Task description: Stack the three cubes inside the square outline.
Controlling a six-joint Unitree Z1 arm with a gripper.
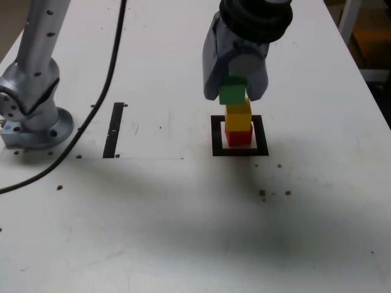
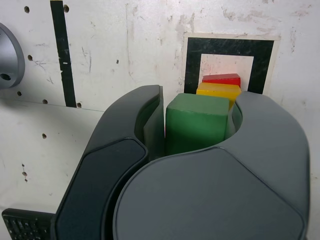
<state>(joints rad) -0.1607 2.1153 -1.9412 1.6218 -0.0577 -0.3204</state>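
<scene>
arm [image 1: 36,67]: silver, screw-dotted | cable [image 1: 113,55]: black | jaws: grey, rounded

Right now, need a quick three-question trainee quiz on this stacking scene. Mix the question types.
1. True or false: the red cube sits inside the square outline.
2. Which cube is the tool gripping? A) red B) yellow C) green
3. Fill in: the cube directly on top of the red one is ____.

Key:
1. True; it is the bottom cube, on the white centre.
2. C; the green cube sits between the jaws, just above the stack.
3. Yellow; the yellow cube lies between red and green.
</scene>
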